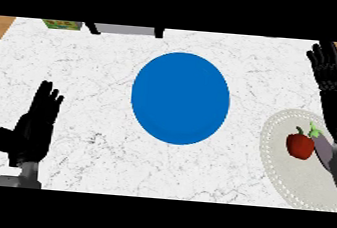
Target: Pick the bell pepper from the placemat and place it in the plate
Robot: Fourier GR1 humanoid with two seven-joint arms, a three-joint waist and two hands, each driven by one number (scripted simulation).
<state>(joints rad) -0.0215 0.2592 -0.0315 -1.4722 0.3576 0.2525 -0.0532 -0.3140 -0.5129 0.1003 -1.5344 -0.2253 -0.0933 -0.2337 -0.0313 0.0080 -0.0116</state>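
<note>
Red bell pepper (299,145) not picked yet. My right hand (332,68) hovers w/ fingers straight, holding nothing, above & beyond the pepper. Pepper sits on pale round lace-edged placemat (292,181), touching a purple eggplant (322,146). Blue oval plate (180,98) bare, well apart. Left hand (36,120) rests open. Grasp, carry, drop-off all left, I reckon.

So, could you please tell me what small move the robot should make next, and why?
Probably bring the right hand back and down over the bell pepper. The pepper sits on the placemat beside an eggplant, the blue plate holds nothing, and that hand's open fingers point past the pepper.
</note>
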